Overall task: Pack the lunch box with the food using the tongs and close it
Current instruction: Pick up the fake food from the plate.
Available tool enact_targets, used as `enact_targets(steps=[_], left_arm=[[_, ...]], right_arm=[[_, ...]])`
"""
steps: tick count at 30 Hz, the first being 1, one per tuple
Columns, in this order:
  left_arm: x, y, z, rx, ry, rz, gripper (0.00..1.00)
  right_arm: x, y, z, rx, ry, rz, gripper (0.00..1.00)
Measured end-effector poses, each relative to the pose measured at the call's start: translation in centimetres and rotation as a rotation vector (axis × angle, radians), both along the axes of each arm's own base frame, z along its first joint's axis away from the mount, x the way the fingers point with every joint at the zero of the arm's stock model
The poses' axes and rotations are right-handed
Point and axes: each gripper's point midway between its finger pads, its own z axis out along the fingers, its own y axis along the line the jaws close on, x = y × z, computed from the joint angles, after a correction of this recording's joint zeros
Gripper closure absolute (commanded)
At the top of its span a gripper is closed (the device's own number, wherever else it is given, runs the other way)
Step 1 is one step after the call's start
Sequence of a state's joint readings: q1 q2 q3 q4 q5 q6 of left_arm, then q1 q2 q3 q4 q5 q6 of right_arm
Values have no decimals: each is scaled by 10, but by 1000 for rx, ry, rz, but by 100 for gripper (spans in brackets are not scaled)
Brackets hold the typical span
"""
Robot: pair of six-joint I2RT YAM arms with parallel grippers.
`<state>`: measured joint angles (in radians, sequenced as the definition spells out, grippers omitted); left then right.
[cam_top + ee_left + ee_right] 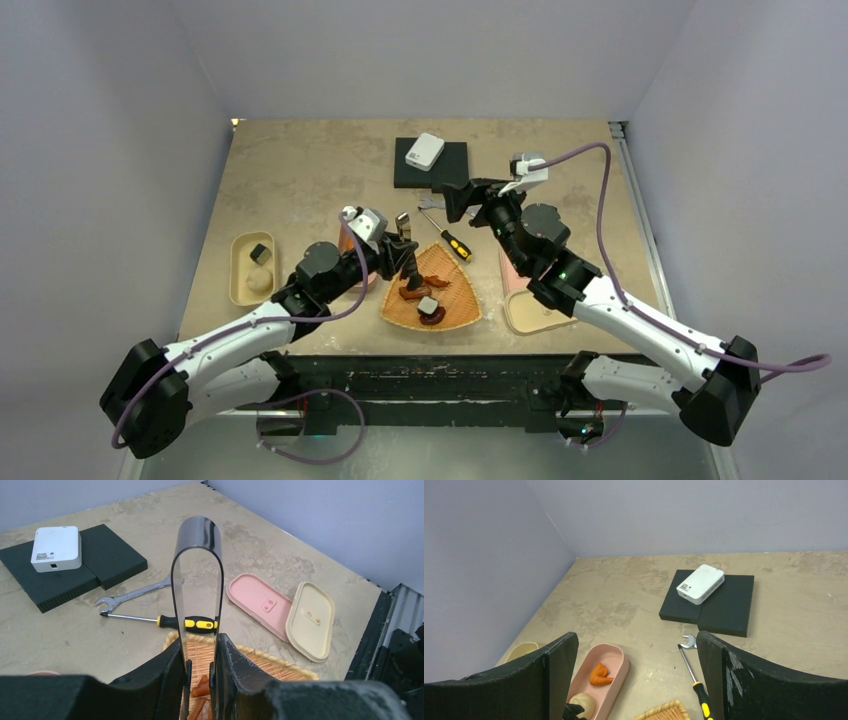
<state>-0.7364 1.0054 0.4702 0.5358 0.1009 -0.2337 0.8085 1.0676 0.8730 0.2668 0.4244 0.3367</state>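
My left gripper [403, 262] [200, 670] hangs over the woven basket [462, 318] [280, 667], shut on the slim dark tongs [403, 225] [197, 535], whose bent end stands up above the fingers. Below them lie orange food pieces [201, 687], a brown sausage [412, 293] and a black-and-white piece [428, 306]. The pink lunch box [616, 662] holds an orange piece [600, 676] and a beige bun [583, 704]. A beige lunch box [240, 290] holds a bun [260, 282] and a black piece [259, 253]. My right gripper [463, 200] [636, 637] is open and empty above the table.
A pink lid [257, 605] and a beige lid [310, 620] lie side by side at the right, under my right arm in the top view. A silver wrench [132, 594], a yellow-and-black screwdriver [192, 624] and a black pad [432, 165] with a white box [424, 152] lie behind the basket.
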Motion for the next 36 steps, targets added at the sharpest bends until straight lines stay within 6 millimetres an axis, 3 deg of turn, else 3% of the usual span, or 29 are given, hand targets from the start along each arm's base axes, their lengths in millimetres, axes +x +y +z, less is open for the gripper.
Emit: enact_targets(steps=[16, 31, 36], left_arm=[[-1, -4, -42, 216, 27, -71, 76], [-2, -9, -1, 296, 84, -109, 77], [-7, -7, -2, 359, 126, -141, 77]], right_arm=[[-3, 1, -6, 3, 23, 20, 10], [-6, -3, -22, -4, 50, 15, 10], [-9, -8, -22, 5, 47, 10, 8]])
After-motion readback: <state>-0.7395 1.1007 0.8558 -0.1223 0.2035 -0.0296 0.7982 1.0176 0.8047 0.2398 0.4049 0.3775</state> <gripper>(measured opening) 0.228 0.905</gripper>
